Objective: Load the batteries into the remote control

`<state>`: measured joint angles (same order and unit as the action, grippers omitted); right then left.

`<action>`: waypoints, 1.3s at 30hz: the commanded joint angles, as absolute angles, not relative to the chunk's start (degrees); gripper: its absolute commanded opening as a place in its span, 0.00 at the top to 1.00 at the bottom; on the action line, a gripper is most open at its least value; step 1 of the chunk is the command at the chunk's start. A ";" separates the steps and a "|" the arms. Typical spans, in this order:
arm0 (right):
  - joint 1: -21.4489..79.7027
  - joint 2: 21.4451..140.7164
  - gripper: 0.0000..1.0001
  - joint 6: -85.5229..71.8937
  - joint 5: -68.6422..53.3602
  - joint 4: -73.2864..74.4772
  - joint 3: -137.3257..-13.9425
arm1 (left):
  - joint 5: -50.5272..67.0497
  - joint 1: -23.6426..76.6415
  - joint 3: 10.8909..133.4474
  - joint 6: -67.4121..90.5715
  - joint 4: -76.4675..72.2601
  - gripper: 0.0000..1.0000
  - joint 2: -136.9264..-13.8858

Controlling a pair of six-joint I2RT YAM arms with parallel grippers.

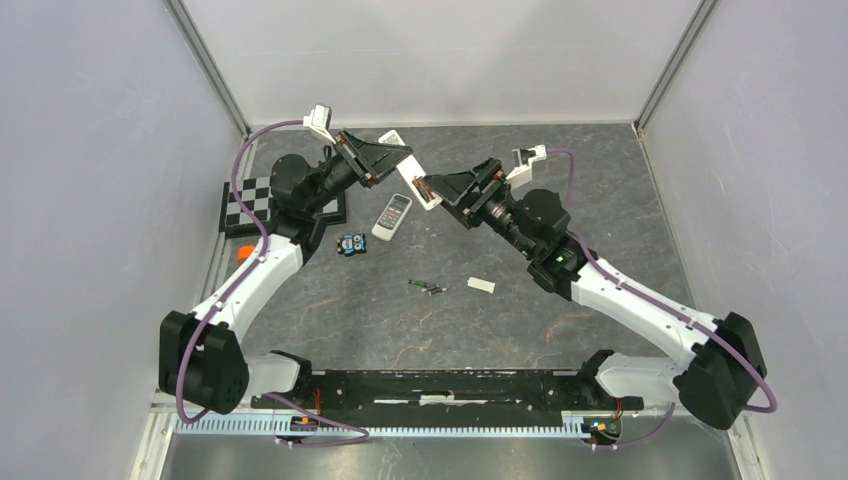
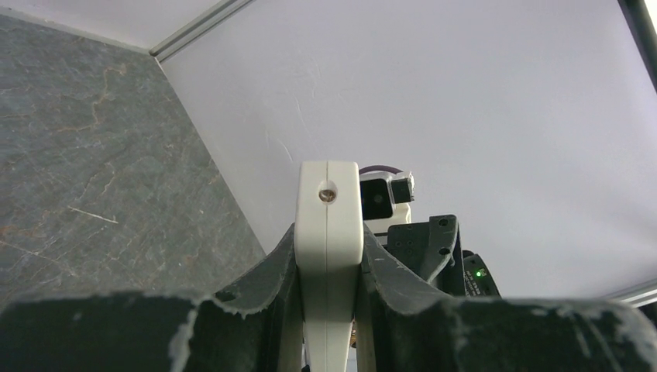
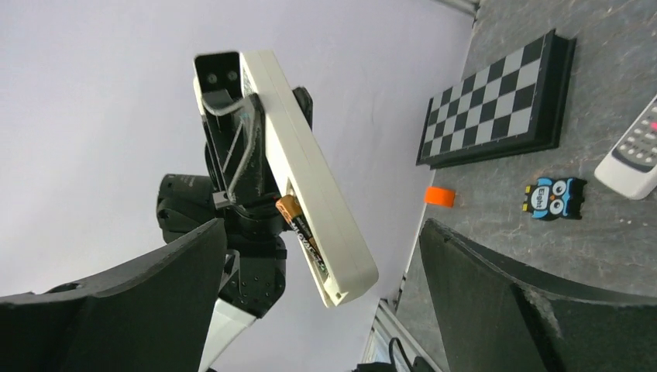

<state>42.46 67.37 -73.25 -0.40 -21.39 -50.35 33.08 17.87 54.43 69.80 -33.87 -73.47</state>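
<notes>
My left gripper [image 1: 390, 170] [image 2: 329, 242] is shut on a white remote control [image 1: 422, 190] [image 2: 329, 225] [image 3: 302, 170] and holds it in the air, edge-on between the fingers. Its open battery bay holds one battery [image 3: 298, 226], copper-topped and black. My right gripper [image 1: 440, 198] [image 3: 321, 236] is open, its fingers standing wide on either side of the remote's lower end without touching it. More batteries [image 1: 428, 288], small and dark, lie on the table in front of the arms. A small white cover [image 1: 481, 285] lies just right of them.
A second white remote [image 1: 392, 215] [image 3: 631, 159] lies on the table below the grippers. An owl figure [image 1: 350, 243] [image 3: 553, 198], a chessboard [image 1: 250, 200] [image 3: 496, 101] and an orange piece [image 1: 245, 252] [image 3: 440, 196] sit at the left. Grey walls close in three sides.
</notes>
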 commanded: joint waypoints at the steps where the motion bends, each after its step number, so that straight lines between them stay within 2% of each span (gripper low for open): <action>1: 44.19 70.25 0.02 -73.79 -2.84 -28.42 -53.38 | 32.34 18.11 56.07 65.49 -33.60 0.98 -70.82; 11: 44.21 74.25 0.02 -76.28 -4.39 -37.55 -53.32 | 32.43 18.06 54.32 63.66 -31.96 0.98 -68.69; 16: 44.30 75.48 0.13 -76.71 -5.25 -38.37 -54.37 | 33.30 18.11 53.88 63.34 -33.24 0.98 -68.74; 21: 44.30 76.52 0.29 -76.75 -5.81 -39.39 -55.30 | 33.52 18.06 53.36 62.07 -34.32 0.98 -68.34; 30: 44.29 79.28 0.42 -79.62 -9.54 -40.29 -56.38 | 33.86 18.16 52.58 60.91 -34.45 0.98 -67.62; 39: 44.32 79.42 0.65 -80.02 -11.28 -42.30 -54.78 | 32.44 18.13 52.73 64.94 -33.95 0.98 -66.62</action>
<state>44.05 79.70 -78.72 -9.47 -38.39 -53.36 32.88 17.78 52.73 66.74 -31.88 -68.01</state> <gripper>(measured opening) 0.419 0.300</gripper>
